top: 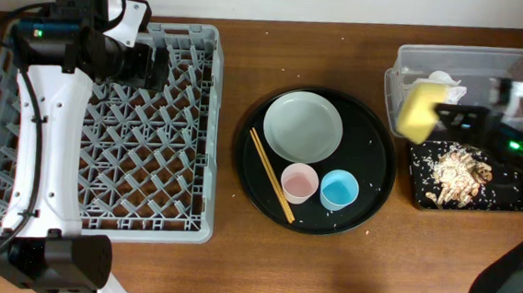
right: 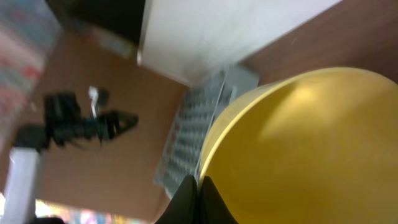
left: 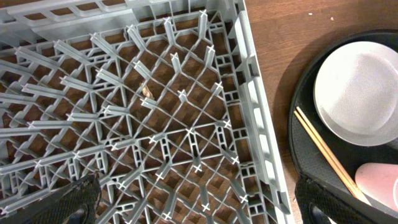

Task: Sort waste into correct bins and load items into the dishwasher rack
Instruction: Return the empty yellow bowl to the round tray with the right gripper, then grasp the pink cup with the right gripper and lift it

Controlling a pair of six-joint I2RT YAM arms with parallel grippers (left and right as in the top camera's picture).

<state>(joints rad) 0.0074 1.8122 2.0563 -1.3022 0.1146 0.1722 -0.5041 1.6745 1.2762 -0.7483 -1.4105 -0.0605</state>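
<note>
My right gripper (top: 448, 115) is shut on the rim of the small yellow bowl (top: 418, 111) and holds it tipped on its side over the left ends of the clear tub (top: 406, 60) and the shallow black tray (top: 516, 203). The bowl (right: 311, 149) fills the lower right of the right wrist view, with the fingers (right: 196, 199) pinching its edge. White tissues (top: 446, 83) lie in the tub and food scraps (top: 458, 174) in the tray. My left gripper (top: 152, 65) is open and empty above the grey dishwasher rack (top: 182, 224). Its fingers (left: 199, 208) spread over the rack's pegs (left: 186, 130).
A large round black tray (top: 368, 200) in the middle holds the grey-green plate (top: 305, 126), pink cup (top: 299, 181), light-blue cup (top: 339, 189) and chopsticks (top: 271, 175). The left wrist view shows the plate (left: 357, 93) and chopsticks (left: 323, 152).
</note>
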